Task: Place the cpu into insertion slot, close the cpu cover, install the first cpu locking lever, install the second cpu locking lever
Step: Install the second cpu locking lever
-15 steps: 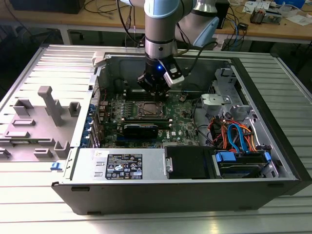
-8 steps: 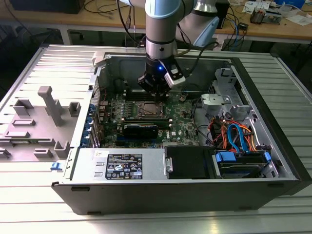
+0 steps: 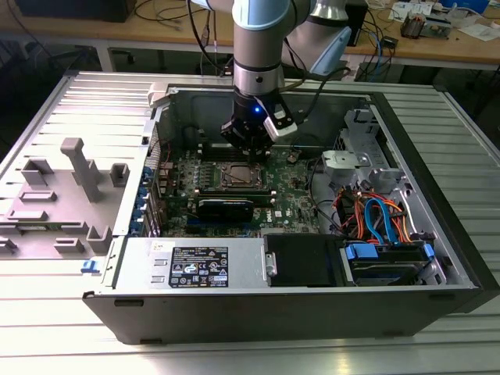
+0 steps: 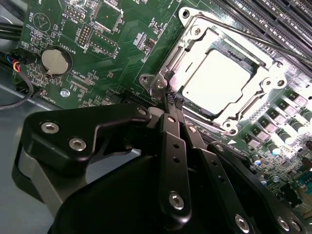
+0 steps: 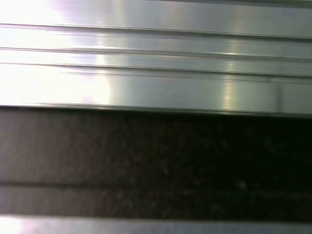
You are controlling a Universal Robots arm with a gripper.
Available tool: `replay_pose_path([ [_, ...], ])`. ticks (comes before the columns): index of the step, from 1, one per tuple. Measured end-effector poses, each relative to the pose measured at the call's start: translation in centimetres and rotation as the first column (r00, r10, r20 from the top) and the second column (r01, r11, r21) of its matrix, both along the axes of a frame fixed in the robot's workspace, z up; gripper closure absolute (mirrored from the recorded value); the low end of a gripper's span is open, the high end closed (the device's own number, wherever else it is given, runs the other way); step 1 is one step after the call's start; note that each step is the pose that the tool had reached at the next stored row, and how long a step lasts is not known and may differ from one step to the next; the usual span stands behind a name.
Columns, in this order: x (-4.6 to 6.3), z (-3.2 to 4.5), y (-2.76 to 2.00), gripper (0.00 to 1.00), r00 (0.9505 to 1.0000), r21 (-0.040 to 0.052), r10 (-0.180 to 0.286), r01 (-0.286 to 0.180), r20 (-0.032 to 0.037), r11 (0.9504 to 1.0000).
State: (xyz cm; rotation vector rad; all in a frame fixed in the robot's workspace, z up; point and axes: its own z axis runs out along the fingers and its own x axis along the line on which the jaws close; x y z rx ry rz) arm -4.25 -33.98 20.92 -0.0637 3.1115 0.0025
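Observation:
In the second wrist view the cpu (image 4: 219, 80), a dull silver square, lies in the insertion slot (image 4: 233, 126) on the green motherboard. The cpu cover (image 4: 192, 46), a silvery frame, lies flat around it. A thin wire locking lever (image 4: 234, 30) runs along the socket's far side. My gripper (image 4: 170, 100) is shut, its black fingertips pressed together at the socket's corner, beside a small metal hook (image 4: 155, 82). In the exterior view the gripper (image 3: 248, 147) hangs just over the socket (image 3: 237, 176) inside the open computer case.
A coin battery (image 4: 55, 61) and long black memory slots (image 4: 273, 19) flank the socket. The case holds a black drive box (image 3: 305, 258) and orange and blue cables (image 3: 375, 219). Grey holders (image 3: 78, 168) stand on the ribbed table at the exterior view's left.

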Motion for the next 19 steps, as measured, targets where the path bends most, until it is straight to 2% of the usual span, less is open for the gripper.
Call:
replay_pose_path([
  [7, 0.0, 0.02, -0.06, 0.89, 1.0, -0.0001, 0.0, 0.0, -0.0001, 1.0],
  [11, 0.0, 1.01, -0.08, 0.89, 1.0, -0.0002, 0.0, 0.0, -0.0001, 1.0],
  [13, 0.0, 1.07, -0.12, 0.89, 1.0, 0.0002, 0.0, 0.0, 0.0001, 1.0],
  [16, 0.0, 1.07, -0.33, 0.89, 1.0, -0.0001, 0.0, 0.0, 0.0001, 1.0],
  [19, 0.0, 1.08, -0.75, 0.89, 1.0, -0.0002, 0.0, 0.0, 0.0, 1.0],
])
